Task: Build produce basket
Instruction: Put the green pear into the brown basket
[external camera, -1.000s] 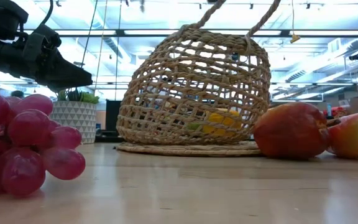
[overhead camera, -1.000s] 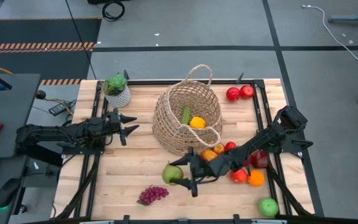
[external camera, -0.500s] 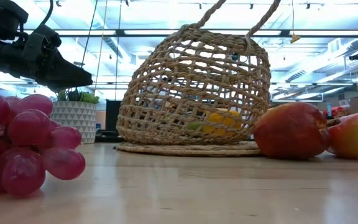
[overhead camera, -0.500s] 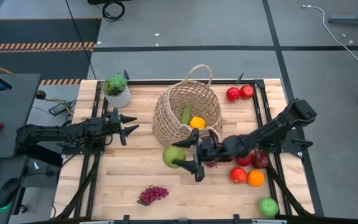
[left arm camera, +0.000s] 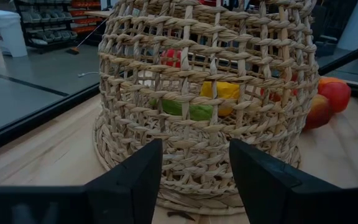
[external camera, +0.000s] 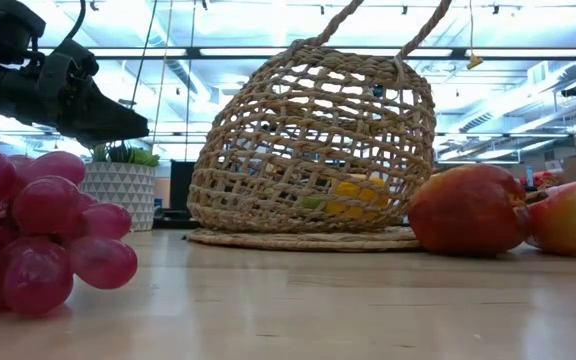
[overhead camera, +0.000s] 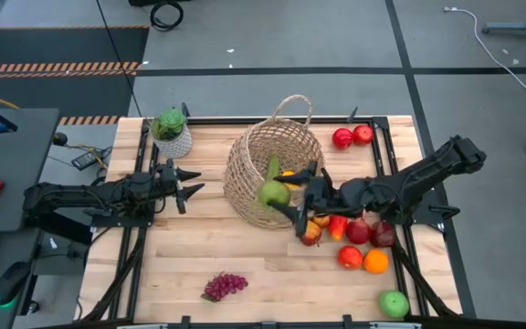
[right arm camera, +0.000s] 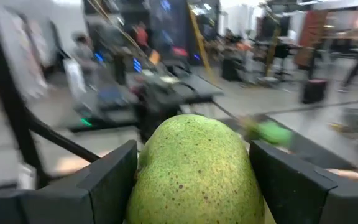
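- The right gripper [overhead camera: 289, 197] is clamped on a green pear [overhead camera: 273, 193]; the right wrist view shows the speckled green fruit [right arm camera: 194, 171] filling the space between the two dark fingers [right arm camera: 107, 180].
- A second ago that gripper and its pear were raised over the front part of the table, near the grape bunch [overhead camera: 225, 286]; half a second ago they were just in front of the basket; now they hang over the basket's [overhead camera: 245, 183] open mouth.
- I take this to mean the carry is nearly over and the release is the step in hand (the pear is not yet let go, so it does not count as placed).
- Already inside the basket lie a yellow pepper [left arm camera: 219, 91] and a green cucumber [left arm camera: 185, 109], seen through the weave from the left wrist.
- Outside it, to the right, a cluster of red apples [overhead camera: 359, 230] and an orange [overhead camera: 375, 262] wait on the boards, with a green apple [overhead camera: 394, 303] at the front right corner and two more red ones [overhead camera: 352, 136] at the back right.
- The left gripper [overhead camera: 188, 185] waits with its fingers parted and empty, just left of the basket, unmoved over the last second.
- A potted plant [overhead camera: 171, 131] sits at the back left, apart from the work.
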{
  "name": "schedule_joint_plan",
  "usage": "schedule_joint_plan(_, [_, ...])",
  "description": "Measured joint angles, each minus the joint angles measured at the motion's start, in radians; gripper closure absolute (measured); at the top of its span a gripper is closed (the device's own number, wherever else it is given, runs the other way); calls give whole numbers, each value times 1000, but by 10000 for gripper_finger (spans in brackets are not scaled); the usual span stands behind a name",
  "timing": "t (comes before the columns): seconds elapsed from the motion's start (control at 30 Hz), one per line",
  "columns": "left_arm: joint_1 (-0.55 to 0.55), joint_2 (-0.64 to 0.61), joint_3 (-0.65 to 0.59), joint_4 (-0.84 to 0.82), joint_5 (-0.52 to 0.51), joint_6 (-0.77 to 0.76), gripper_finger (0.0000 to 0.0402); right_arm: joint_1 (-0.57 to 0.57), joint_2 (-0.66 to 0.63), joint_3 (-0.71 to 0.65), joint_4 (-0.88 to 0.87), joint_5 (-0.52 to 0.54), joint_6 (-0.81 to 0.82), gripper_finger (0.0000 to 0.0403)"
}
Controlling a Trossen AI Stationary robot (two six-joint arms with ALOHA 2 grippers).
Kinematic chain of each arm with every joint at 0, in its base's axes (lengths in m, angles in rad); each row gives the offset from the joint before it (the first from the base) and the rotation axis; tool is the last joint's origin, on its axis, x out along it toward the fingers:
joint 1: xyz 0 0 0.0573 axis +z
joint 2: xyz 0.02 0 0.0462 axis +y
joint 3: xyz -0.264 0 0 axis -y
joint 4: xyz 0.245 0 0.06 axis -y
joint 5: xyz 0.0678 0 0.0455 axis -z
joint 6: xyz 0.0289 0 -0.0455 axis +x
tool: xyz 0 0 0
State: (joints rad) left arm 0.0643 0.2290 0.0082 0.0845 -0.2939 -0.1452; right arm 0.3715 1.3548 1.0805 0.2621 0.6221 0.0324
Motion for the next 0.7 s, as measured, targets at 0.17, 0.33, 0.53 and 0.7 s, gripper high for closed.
schedule_joint_plan(0.17, [0,0,0,0,0,0,205,-35,-54,0,-93,10,-84,94])
schedule_joint_plan(0.33, [0,0,0,0,0,0,204,-55,-93,0,-206,13,-272,94])
schedule_joint_plan(0.53, [0,0,0,0,0,0,208,-95,-100,0,-185,31,-587,94])
schedule_joint_plan(0.7, [0,0,0,0,0,0,205,-154,-100,0,-190,73,-736,94])
